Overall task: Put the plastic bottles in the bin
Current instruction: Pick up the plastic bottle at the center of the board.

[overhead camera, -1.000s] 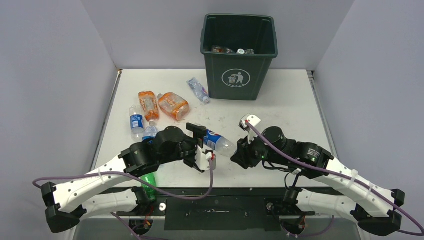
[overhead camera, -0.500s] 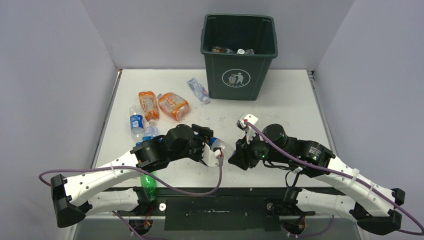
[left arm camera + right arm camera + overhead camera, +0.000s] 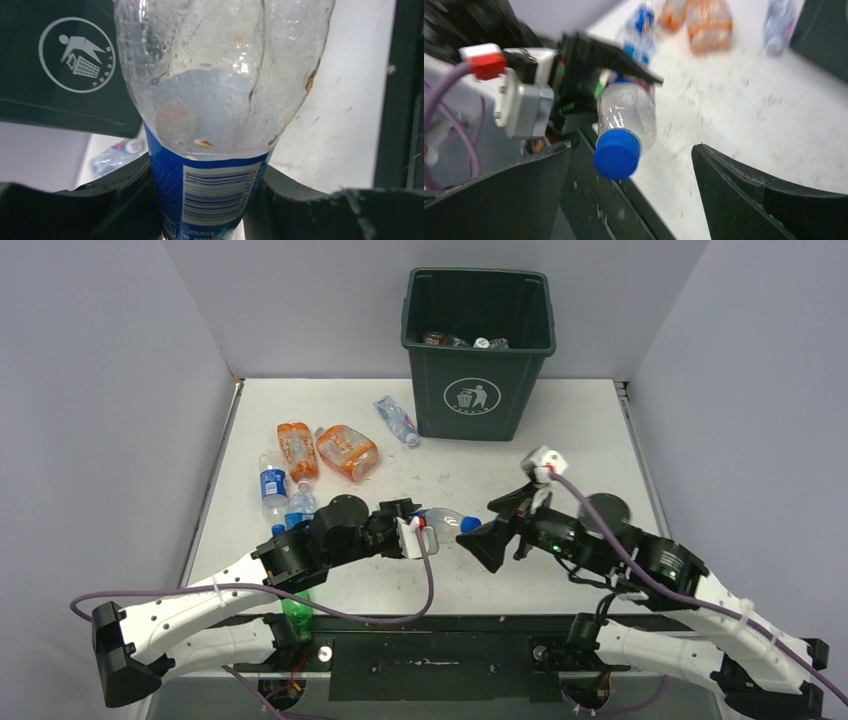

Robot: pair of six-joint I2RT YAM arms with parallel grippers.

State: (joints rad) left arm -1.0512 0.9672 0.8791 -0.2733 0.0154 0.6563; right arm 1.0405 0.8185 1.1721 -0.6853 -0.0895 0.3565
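handover done: right claw [image 3: 479, 538] has let go and gapes wide; left claw [image 3: 412, 531] now clenches the blue-label bottle [image 3: 446, 521] over the table [image 3: 585, 440], well short of the bin [image 3: 480, 390]. pass back to right claw likely next.

Up close, the clear bottle [image 3: 225, 75] is glossy dented plastic, droplets fogging inside, label a slick blue film; its cap [image 3: 616, 154] is smooth blue plastic. The left gripper [image 3: 207, 200] shows matt black plastic fingers [image 3: 90, 210]. The bin [image 3: 430, 390] is dark green plastic, faint sheen; the table [image 3: 590, 440] matt white, scuffed, speckled; the orange bottles [image 3: 347, 452] crinkled and shiny
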